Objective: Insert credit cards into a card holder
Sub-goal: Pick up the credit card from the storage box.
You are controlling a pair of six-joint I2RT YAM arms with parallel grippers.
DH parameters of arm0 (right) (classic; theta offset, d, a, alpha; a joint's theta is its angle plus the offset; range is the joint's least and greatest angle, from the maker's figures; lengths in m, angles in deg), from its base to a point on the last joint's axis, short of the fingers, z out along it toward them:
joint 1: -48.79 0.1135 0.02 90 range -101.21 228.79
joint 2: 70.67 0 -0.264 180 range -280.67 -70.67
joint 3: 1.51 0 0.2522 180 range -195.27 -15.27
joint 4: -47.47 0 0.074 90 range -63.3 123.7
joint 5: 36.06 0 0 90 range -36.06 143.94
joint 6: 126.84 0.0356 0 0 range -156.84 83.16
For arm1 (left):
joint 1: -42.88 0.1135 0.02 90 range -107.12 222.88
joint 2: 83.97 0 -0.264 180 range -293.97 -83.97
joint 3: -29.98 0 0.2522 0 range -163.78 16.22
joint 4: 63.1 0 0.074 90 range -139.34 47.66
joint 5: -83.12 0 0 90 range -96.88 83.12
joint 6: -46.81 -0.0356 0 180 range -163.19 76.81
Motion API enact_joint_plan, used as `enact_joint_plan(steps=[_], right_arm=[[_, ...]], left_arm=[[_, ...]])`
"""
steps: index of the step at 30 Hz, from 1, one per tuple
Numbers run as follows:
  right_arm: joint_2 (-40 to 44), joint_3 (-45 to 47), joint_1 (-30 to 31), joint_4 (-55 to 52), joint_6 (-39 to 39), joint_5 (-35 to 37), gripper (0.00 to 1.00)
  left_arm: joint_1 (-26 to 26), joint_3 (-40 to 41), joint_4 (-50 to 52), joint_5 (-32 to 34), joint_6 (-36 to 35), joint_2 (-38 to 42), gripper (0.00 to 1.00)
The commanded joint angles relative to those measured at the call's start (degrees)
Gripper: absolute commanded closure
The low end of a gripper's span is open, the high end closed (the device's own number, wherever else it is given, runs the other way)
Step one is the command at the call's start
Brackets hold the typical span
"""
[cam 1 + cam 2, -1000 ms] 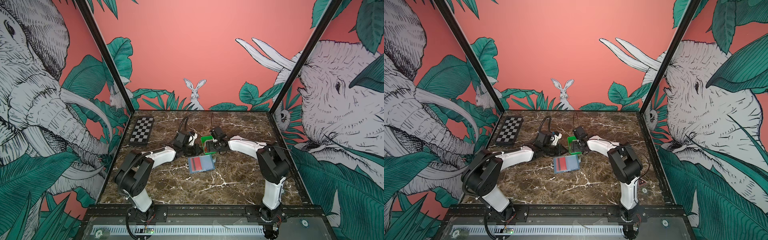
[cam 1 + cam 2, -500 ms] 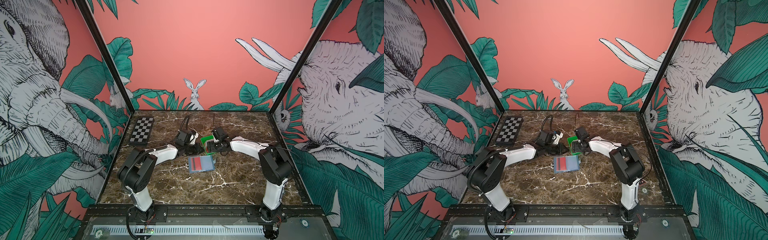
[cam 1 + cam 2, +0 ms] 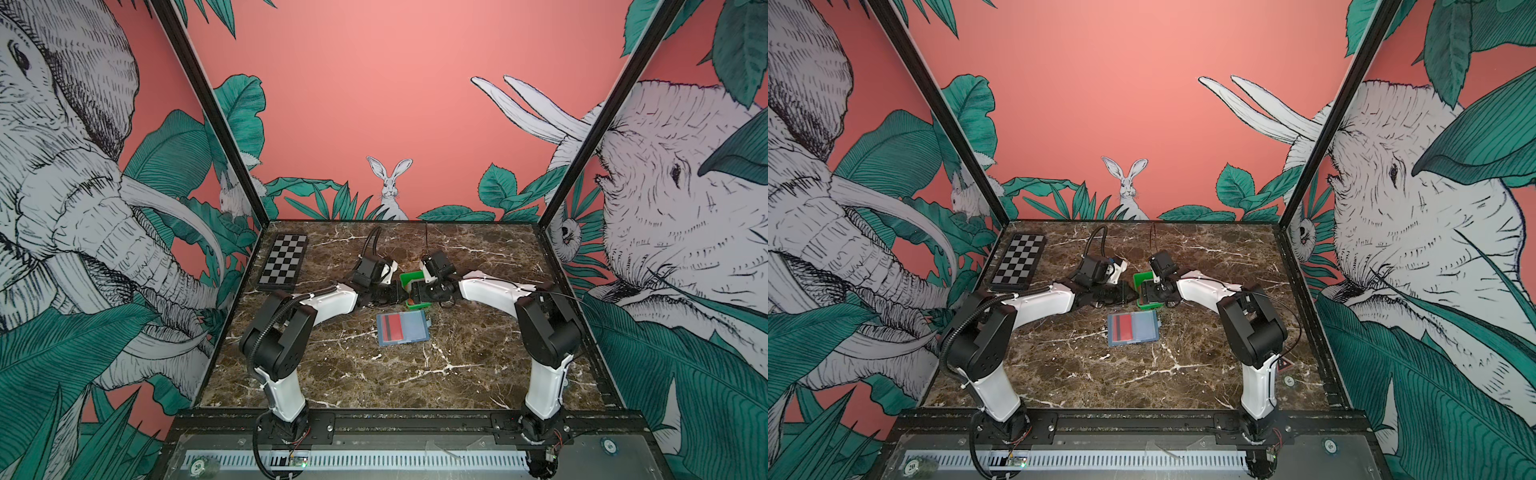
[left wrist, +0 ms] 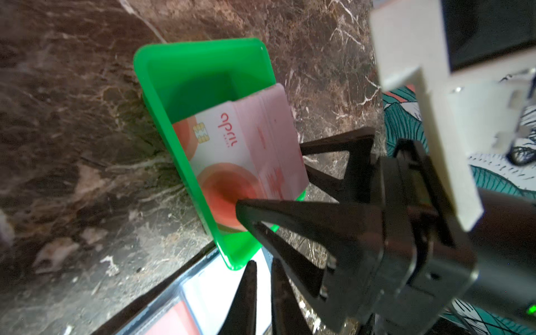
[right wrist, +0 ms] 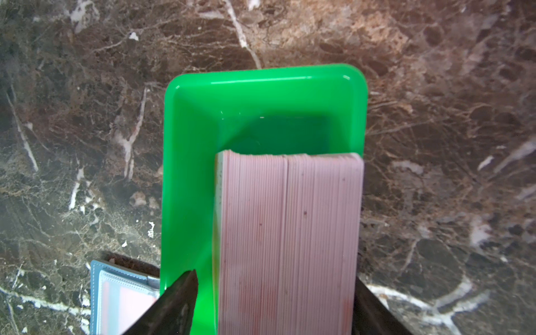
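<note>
In the green tray point(image 5: 261, 87), credit cards point(image 5: 290, 232) stand edge-up; the card holder point(image 3: 402, 328) lies open on the worktop just beside. Your right end effector point(image 5: 275, 290) straddles the stack, released; your left end effector point(image 4: 264, 290) is clenched, apparently empty. Narrow your pinch to one outer card.

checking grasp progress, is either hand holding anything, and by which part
Nothing is gripped yet. The right hand stands open astride the credit card stack in the green tray; the left hand is shut and empty.
</note>
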Motion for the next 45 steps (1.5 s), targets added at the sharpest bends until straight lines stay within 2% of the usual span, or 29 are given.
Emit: enact_joint_plan(steps=[1, 10, 19, 26, 45], right_arm=[[-0.17, -0.51, -0.2, 0.66, 1.07, 1.32, 0.24], [0.22, -0.03, -0.22, 0.99, 1.86, 1.78, 0.25], [0.03, 0.67, -0.18, 2.53, 2.52, -1.12, 0.3], [-0.56, 1.05, -0.18, 3.27, 3.55, -1.77, 0.31], [-1.1, -0.26, -0.36, -0.33, 1.81, 3.5, 0.26]], left_arm=[[0.32, -2.77, 2.39, 1.07, 0.07, -1.54, 0.87], [0.33, -7.63, 4.68, 3.35, 0.99, -5.41, 0.89], [0.32, -11.03, 4.83, 3.72, 1.89, -9.11, 0.9], [0.32, -12.72, 5.8, 4.29, 1.39, -11.12, 0.9], [0.32, -11.99, 8.36, 5.81, -0.26, -11.69, 0.92]])
